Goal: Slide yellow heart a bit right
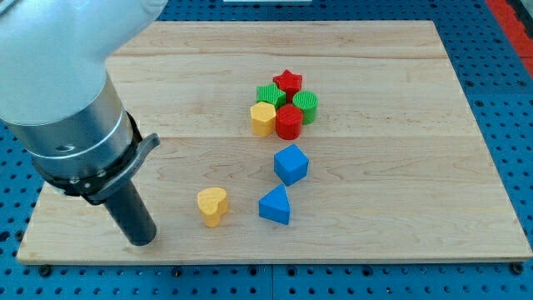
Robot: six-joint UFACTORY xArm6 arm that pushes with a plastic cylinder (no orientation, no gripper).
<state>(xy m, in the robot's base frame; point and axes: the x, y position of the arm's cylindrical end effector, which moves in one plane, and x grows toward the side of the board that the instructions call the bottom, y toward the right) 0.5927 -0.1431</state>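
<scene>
A pale wooden board (375, 200) lies on a blue perforated bench, and my tip (143, 241) rests on it near the view's bottom left, bare and holding nothing, touching no block. The yellow heart (212, 206) stands to the view's right of my tip and slightly higher, near but apart from it. Further right of my tip sits a blue triangular block (276, 205), with a blue angular block (291, 163) just above it. Well up and to the right of my tip a tight cluster gathers: a yellow block (263, 118), a red cylinder (289, 122), a red star (288, 82), a green block (268, 93) and a green rounded block (307, 106)
</scene>
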